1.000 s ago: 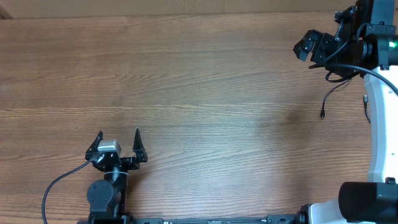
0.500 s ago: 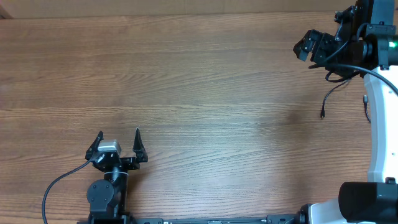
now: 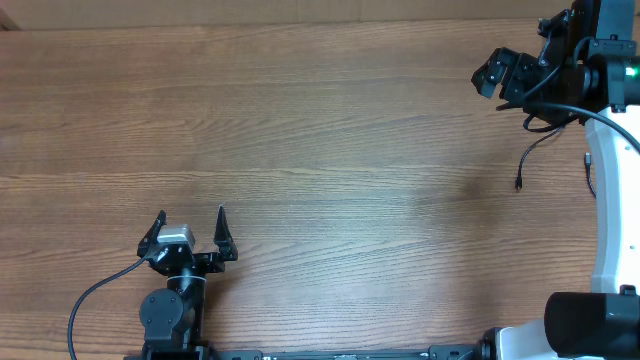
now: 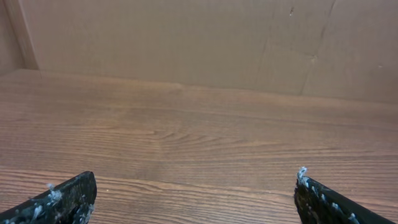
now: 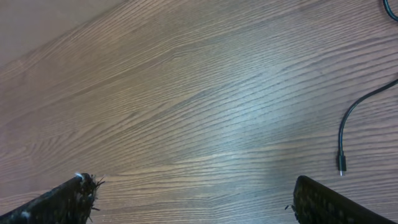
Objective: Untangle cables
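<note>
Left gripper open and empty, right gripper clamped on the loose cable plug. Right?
No. The right gripper is open and empty too; the cable plug lies on the table, clear of it, per the right wrist view. The left gripper is open and empty, as stated.

Right wrist view: the right hand (image 5: 193,182) shows only as two dark finger ends in the lower corners, and the bottom edge cuts off the rest. The cable (image 5: 341,142) leaves by the right edge, so its far end is unseen. Its plug is too small to identify. A corner loop (image 5: 390,9) is clipped at top right; whether it joins that cable cannot be told.

Left wrist view: the left hand (image 4: 194,176) likewise shows finger ends only.

Overhead: the cable's upper run passes under the right arm (image 3: 575,80), itself cut by the top and right edges. A thin strand (image 3: 589,178) lies partly behind the arm's white column, nature undetermined.
</note>
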You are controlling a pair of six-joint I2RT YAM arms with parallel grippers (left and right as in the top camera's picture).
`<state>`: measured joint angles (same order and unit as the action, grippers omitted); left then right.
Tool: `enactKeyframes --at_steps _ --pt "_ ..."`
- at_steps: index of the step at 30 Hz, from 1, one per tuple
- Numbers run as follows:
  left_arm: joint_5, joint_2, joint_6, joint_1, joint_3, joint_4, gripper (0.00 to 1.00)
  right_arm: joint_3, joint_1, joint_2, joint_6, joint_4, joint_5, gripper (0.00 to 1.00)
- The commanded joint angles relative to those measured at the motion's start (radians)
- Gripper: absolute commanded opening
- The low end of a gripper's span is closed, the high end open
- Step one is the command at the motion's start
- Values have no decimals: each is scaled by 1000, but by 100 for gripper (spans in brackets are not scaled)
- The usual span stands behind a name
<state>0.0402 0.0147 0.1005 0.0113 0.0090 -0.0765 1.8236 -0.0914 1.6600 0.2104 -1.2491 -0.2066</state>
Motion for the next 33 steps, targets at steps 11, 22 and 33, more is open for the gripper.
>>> enactKeyframes --at_steps 11,22,33 --pt "-8 -11 -19 -6 -4 2 99 10 -1 -12 6 5 -8 100" --pt "-8 -11 -18 -6 -4 2 100 10 0 -61 2 25 17 100" --pt "-8 -11 -19 -6 -4 2 100 -139 63 -232 2 241 73 100"
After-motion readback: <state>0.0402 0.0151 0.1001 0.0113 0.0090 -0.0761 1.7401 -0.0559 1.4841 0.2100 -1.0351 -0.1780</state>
